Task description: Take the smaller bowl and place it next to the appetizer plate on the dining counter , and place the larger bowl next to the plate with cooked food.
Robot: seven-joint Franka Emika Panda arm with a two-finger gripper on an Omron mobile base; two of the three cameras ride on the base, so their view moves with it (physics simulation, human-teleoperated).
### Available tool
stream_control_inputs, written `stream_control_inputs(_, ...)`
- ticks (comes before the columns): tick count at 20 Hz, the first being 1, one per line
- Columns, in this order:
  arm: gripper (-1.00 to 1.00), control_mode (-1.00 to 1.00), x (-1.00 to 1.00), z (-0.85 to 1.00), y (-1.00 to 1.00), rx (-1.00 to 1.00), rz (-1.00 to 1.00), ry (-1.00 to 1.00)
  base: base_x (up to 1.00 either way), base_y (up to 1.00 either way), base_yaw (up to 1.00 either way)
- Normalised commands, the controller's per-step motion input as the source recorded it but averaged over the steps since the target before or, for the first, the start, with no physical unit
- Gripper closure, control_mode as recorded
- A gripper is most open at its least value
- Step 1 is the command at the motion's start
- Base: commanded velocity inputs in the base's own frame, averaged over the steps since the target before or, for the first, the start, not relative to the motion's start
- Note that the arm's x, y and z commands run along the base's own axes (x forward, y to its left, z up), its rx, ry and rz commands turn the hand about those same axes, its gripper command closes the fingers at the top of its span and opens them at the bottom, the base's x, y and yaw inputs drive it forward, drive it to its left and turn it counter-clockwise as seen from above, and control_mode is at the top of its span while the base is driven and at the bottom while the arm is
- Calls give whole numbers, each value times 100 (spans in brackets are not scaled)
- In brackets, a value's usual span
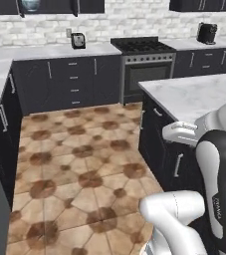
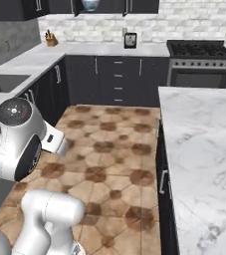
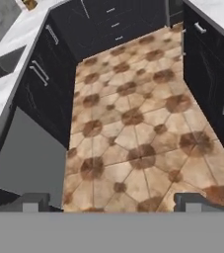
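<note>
The dining counter (image 2: 204,149) runs down the right side of the right base view, its marble top cut off by the frame edge, dark base below. Beside it lies the tiled floor (image 3: 133,128); beyond that, the stove (image 1: 144,64) and a toaster (image 1: 77,40) against the brick wall. The gripper (image 3: 113,202) hangs above the floor, jaws spread wide, holding nothing.

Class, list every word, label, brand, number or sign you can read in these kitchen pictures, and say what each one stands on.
No text can be read for certain.
Robot arm: a small vertical mark on its dark link, too small and blurred to read.
Toaster on the back worktop: a round dial face, no legible figures.
Stove, coffee machine, cabinets and dining counter: no lettering visible.
</note>
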Motion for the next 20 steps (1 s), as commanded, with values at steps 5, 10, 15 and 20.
stream_control_inputs(5, -100, 100, 0, 0, 0, 0, 0, 0, 99, 10, 0)
stream_control_inputs(10, -100, 100, 0, 0, 0, 0, 0, 0, 99, 15, 0)
stream_control_inputs(15, -100, 100, 0, 0, 0, 0, 0, 0, 100, 26, 0)
stream_control_inputs(20, -100, 100, 0, 0, 0, 0, 0, 0, 99, 83, 0)
